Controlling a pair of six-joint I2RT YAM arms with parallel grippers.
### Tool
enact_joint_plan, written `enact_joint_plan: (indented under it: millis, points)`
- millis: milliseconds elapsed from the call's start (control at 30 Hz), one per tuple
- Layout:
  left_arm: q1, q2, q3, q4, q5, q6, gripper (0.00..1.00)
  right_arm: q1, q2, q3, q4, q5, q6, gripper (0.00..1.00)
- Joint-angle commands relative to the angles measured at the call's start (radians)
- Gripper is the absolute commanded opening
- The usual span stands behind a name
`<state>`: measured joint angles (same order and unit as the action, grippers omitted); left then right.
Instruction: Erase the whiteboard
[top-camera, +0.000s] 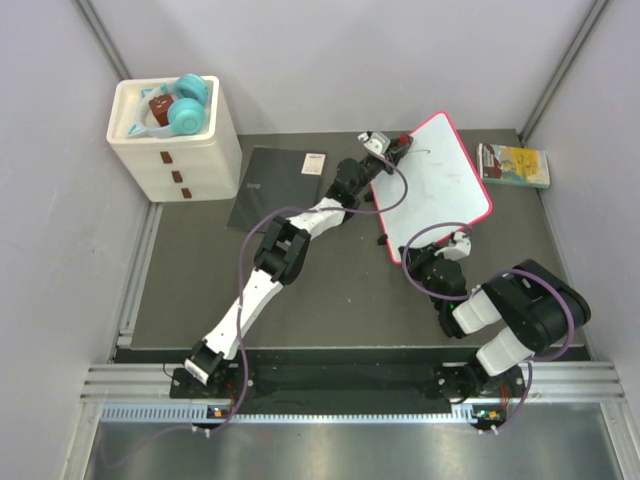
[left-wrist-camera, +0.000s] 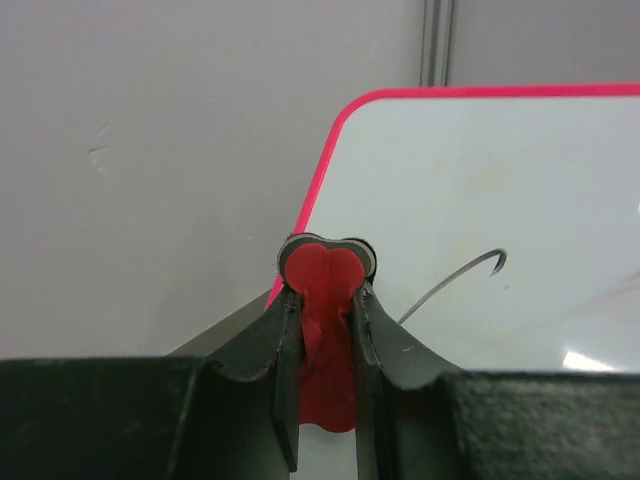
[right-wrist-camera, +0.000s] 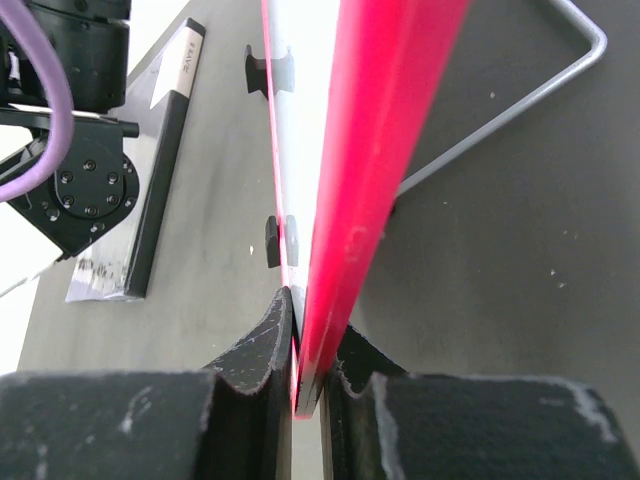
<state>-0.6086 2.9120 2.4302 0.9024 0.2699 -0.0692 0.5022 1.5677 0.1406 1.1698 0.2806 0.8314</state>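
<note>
The whiteboard (top-camera: 440, 180), white with a pink-red frame, stands tilted at the back right of the table. A thin dark curved stroke (left-wrist-camera: 460, 275) marks its face near the top left corner. My left gripper (top-camera: 400, 148) is at that corner, shut on a small red eraser with a lobed tip (left-wrist-camera: 328, 270), which touches the board's left edge (left-wrist-camera: 312, 195). My right gripper (top-camera: 462, 238) is at the board's near corner. In the right wrist view its jaws (right-wrist-camera: 312, 360) are shut on the red frame edge (right-wrist-camera: 370, 180).
A white drawer unit (top-camera: 175, 150) with teal headphones (top-camera: 188, 105) on top stands at the back left. A flat black notebook (top-camera: 275, 185) lies left of the board. A yellow-green book (top-camera: 513, 165) lies at the right. A wire stand (right-wrist-camera: 560, 80) is behind the board.
</note>
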Motion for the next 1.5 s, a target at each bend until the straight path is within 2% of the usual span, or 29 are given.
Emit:
enact_joint_plan:
  millis: [0, 100, 267, 567, 733, 1167, 1300, 1467]
  points:
    - [-0.060, 0.010, 0.085, 0.087, -0.023, -0.017, 0.00, 0.062, 0.069, -0.038, -0.387, -0.202, -0.115, 0.00]
    - [-0.063, 0.023, 0.142, 0.087, -0.064, -0.020, 0.00, 0.061, 0.072, -0.039, -0.383, -0.202, -0.114, 0.00]
    - [-0.057, 0.010, 0.144, 0.086, -0.083, 0.012, 0.00, 0.064, 0.074, -0.038, -0.389, -0.202, -0.114, 0.00]
    - [-0.010, 0.016, -0.017, 0.069, -0.074, 0.028, 0.00, 0.064, 0.072, -0.035, -0.395, -0.201, -0.114, 0.00]
    - [0.000, 0.035, -0.036, 0.061, -0.074, 0.036, 0.00, 0.065, 0.071, -0.035, -0.397, -0.201, -0.115, 0.00]
    - [-0.068, 0.036, 0.122, 0.101, -0.040, -0.004, 0.00, 0.067, 0.135, -0.021, -0.381, -0.199, -0.103, 0.00]
    - [-0.080, 0.021, 0.127, 0.099, 0.000, 0.015, 0.00, 0.067, 0.160, -0.019, -0.369, -0.198, -0.100, 0.00]
    - [-0.088, 0.022, 0.136, 0.105, -0.017, 0.000, 0.00, 0.065, 0.178, -0.018, -0.363, -0.199, -0.100, 0.00]
